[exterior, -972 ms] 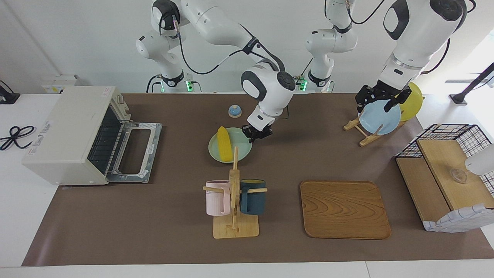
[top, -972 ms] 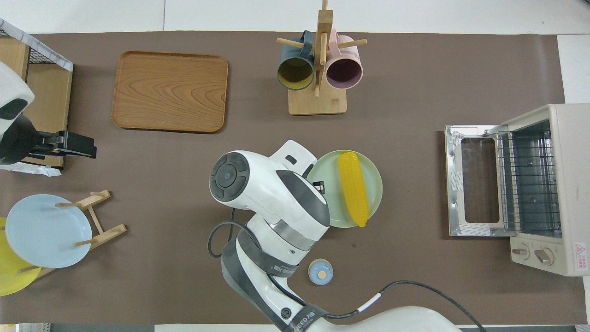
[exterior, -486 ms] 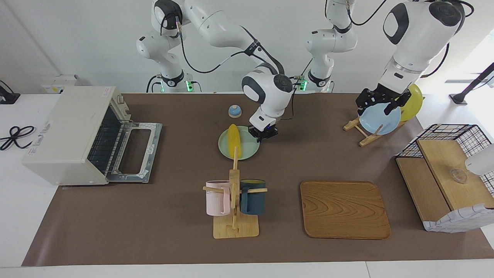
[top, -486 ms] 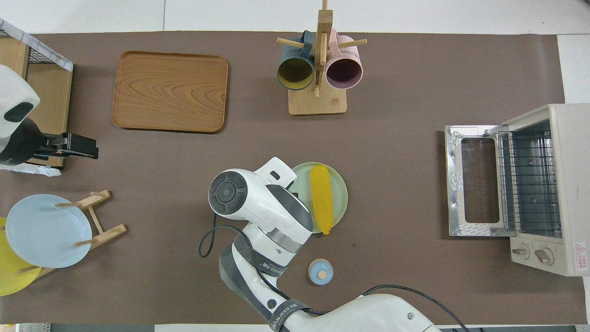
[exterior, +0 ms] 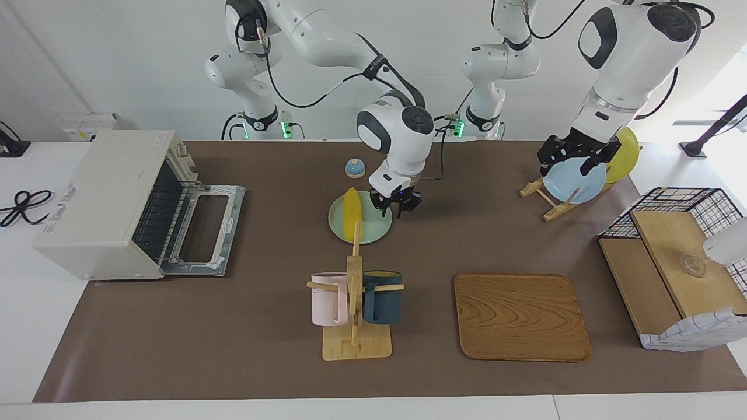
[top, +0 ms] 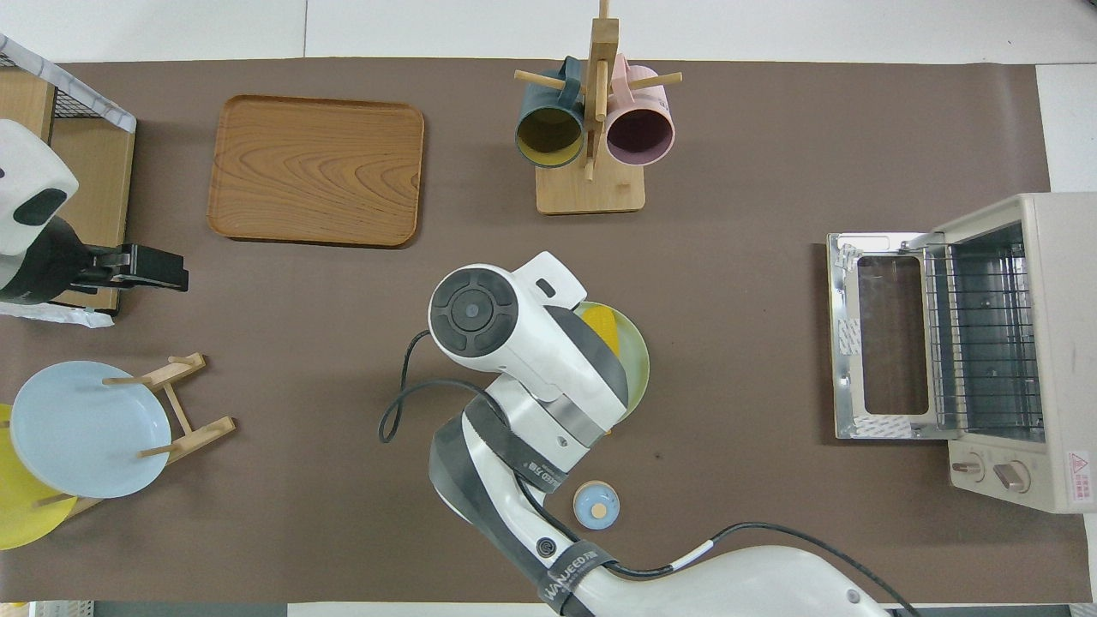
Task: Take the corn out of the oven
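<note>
Your corn lies flat on the pale green plate mid-table, well apart from the open oven, its long axis running from the robots toward the mug rack; which end tapers is unclear. It looks light, stiff and rather smooth, so you would likely do best pinching across its thick middle, square to that axis. The right gripper hangs spread and empty over the plate's edge just beside the cob, while the left gripper waits, fingers apart, over the table between the blue plate on its rack and the wooden tray.
</note>
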{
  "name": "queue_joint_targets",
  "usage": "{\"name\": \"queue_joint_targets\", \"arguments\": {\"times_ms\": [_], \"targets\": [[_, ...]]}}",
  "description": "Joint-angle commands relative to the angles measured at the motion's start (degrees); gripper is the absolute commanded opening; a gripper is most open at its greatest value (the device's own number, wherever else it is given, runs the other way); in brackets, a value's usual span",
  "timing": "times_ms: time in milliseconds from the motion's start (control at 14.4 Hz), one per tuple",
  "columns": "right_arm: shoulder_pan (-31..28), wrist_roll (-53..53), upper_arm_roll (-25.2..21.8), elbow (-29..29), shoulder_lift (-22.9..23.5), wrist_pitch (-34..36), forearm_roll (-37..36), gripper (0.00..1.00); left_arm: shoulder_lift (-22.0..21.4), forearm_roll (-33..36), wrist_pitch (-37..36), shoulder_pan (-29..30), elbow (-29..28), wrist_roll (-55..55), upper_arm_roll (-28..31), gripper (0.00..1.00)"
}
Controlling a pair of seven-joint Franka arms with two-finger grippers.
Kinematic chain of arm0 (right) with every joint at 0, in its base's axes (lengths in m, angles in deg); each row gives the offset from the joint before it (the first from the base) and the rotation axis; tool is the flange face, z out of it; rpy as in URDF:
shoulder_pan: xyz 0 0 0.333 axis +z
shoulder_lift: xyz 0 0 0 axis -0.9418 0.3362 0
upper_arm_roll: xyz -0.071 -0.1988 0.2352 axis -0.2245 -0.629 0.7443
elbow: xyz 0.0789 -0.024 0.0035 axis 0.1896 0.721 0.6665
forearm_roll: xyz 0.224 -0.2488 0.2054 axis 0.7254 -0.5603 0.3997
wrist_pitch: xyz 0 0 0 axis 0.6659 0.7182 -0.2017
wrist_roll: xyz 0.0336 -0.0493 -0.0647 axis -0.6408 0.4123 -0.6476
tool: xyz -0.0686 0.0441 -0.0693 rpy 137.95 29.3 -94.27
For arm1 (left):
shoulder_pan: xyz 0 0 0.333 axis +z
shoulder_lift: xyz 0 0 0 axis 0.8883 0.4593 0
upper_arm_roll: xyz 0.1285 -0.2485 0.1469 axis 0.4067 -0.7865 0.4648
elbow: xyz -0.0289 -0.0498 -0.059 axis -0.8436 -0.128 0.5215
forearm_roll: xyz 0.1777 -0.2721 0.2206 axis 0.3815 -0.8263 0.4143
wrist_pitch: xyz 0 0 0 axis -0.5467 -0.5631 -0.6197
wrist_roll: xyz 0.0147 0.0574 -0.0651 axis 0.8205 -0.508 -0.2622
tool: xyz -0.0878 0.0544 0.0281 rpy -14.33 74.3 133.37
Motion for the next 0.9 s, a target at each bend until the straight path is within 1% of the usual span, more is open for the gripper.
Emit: {"name": "queue_joint_targets", "arguments": {"times_ms": [0,208,347,417,486,556,694,833], "targets": [[-7.7,-9.7,0.7,1.8,-9.2,7.9,3.2,0.44,-0.2,-1.3,2.7,-0.2,-1.9,-1.0,-0.3,1.0],[-13.7,-17.8,0.7,1.9,-14.4,14.8,3.2,0.45,-0.2,-3.7,4.9,-2.1,-3.9,-0.9,-0.4,1.0],[-18.5,-23.3,0.6,2.0,-17.3,19.1,3.3,0.47,0.5,-4.4,6.3,-5.2,-4.3,-0.7,-0.3,1.0],[-21.0,-26.0,0.6,2.1,-18.4,20.5,3.3,0.56,1.5,-4.5,6.9,-6.4,-4.2,-0.2,-0.4,1.0],[-23.6,-28.9,0.6,2.1,-19.5,21.9,3.3,0.73,1.9,-5.3,7.4,-8.0,-4.2,0.3,-0.3,1.0],[-25.8,-32.5,0.6,2.0,-20.3,23.0,3.2,1.0,2.5,-6.7,8.4,-9.3,-4.2,1.7,-0.3,1.0],[-29.0,-36.6,0.6,1.7,-21.1,24.8,3.2,1.0,4.4,-7.8,10.5,-13.3,-4.2,5.3,-0.4,1.0],[-30.4,-36.8,-0.1,1.2,-21.7,26.7,3.2,1.0,6.4,-8.5,13.8,-18.0,-4.2,11.3,-0.4,1.0]]}}
